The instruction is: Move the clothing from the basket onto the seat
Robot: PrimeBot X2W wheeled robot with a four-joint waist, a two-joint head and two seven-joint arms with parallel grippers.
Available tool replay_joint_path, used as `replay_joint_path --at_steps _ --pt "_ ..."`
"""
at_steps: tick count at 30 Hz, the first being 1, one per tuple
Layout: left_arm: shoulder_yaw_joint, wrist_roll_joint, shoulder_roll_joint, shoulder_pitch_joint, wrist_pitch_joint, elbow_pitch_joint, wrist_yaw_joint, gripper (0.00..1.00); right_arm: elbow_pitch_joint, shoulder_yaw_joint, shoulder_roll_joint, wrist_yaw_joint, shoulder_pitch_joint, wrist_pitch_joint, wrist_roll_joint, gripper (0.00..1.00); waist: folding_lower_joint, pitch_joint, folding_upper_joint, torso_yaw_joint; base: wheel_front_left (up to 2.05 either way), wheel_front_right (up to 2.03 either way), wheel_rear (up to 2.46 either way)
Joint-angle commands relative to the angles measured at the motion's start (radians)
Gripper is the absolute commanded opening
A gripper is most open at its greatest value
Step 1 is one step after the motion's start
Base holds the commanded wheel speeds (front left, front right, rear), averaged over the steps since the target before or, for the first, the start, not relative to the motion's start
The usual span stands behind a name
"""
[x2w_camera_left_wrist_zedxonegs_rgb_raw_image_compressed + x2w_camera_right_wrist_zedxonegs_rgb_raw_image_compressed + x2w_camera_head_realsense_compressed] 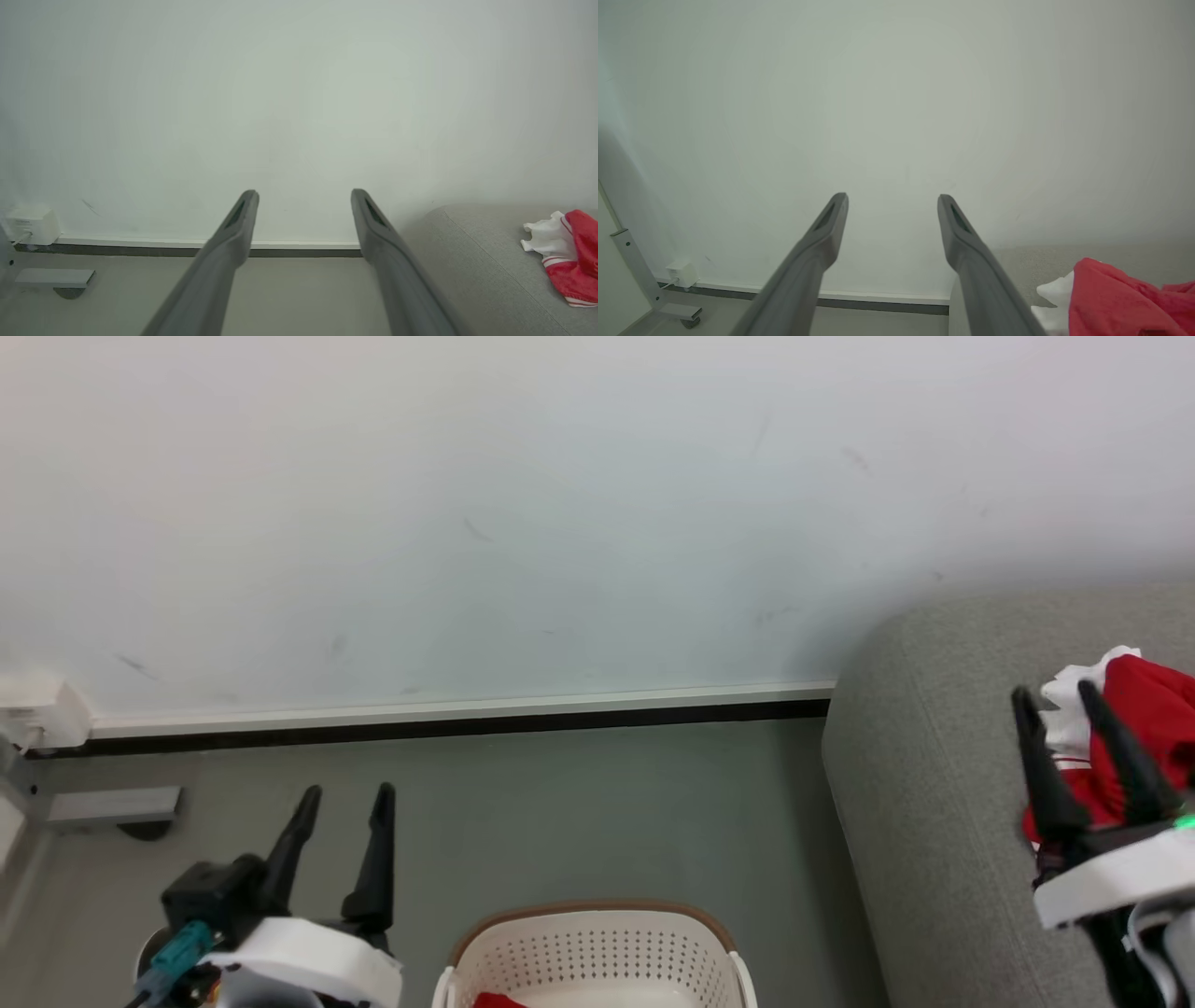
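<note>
A red garment with white lining (1139,728) lies crumpled on the grey seat (924,784) at the right; it also shows in the left wrist view (567,254) and the right wrist view (1111,298). My right gripper (1050,693) hangs open above the seat, just left of that garment, with nothing between its fingers (831,224). The cream basket (597,952) with its brown rim stands on the floor at the bottom centre, a bit of red clothing (499,1001) inside. My left gripper (347,791) is open and empty, left of the basket.
A pale wall with a dark skirting strip (448,723) runs behind. A white wall box (37,709) and a grey metal foot with a castor (112,807) sit at the far left on the grey floor (579,812).
</note>
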Motion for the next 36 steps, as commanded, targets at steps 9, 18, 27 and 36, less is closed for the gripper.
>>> replay_joint_path --at_steps 9,18,27,36 --pt "0.170 0.133 -0.091 0.131 0.000 -0.021 -0.037 1.00 -0.134 -0.150 0.133 -0.002 0.225 -0.008 -0.194 1.00 0.0001 -0.012 0.0000 0.051 0.00 0.00 0.00" --pt "0.333 0.285 -0.210 0.231 0.000 -0.041 -0.124 1.00 -0.193 -0.183 0.224 -0.002 0.367 -0.007 -0.306 1.00 0.0001 -0.007 0.0000 0.068 0.00 0.00 0.00" --pt "0.427 0.382 -0.282 0.240 0.000 0.008 -0.221 1.00 -0.199 -0.175 0.250 -0.002 0.358 -0.007 -0.353 1.00 0.0001 -0.002 0.0000 0.060 0.00 0.00 0.00" --pt "0.483 0.434 -0.316 0.222 0.000 0.025 -0.276 1.00 -0.195 -0.176 0.249 -0.002 0.346 -0.007 -0.364 1.00 0.0001 0.002 0.0000 0.056 0.00 0.00 0.00"
